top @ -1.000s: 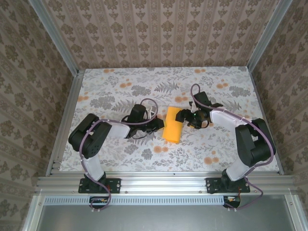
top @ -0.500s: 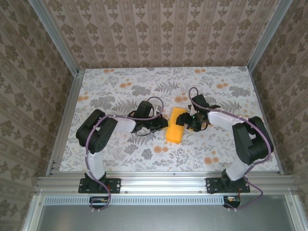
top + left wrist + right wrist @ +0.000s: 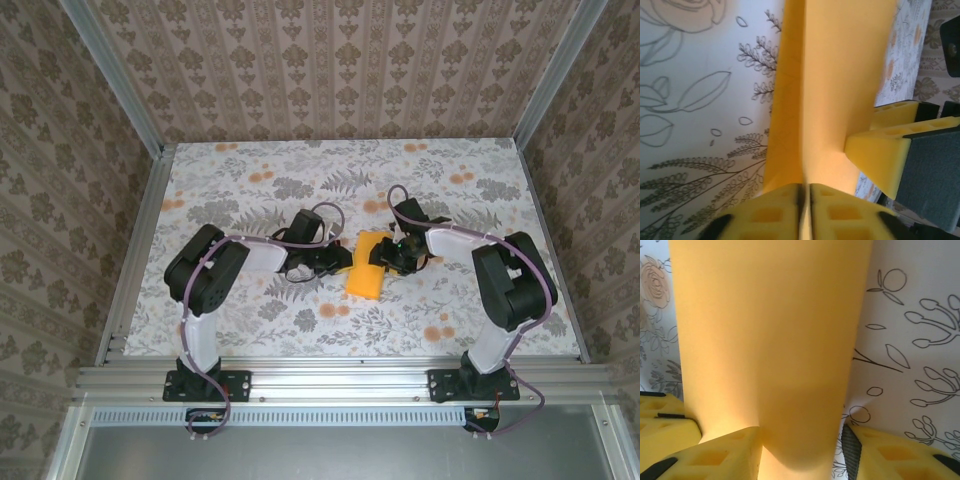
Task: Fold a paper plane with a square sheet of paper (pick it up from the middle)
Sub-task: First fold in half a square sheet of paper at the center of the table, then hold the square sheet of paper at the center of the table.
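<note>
Two pincers are set at the thin orange-yellow folded paper sheet (image 3: pixel 367 270), laid mid-way on the floral-clothed desk (image 3: pixel 250 190). The left pincer (image 3: pixel 805 200) is clamped on its raised crease. The right pincer (image 3: pixel 800 452) is held apart, straddling it. The sheet is judged light, floppy and easily crumpled, so it is best pinched at the crease, mid-length.

Left end effector (image 3: pixel 805 194) pinched, right end effector (image 3: pixel 802 440) spread
</note>
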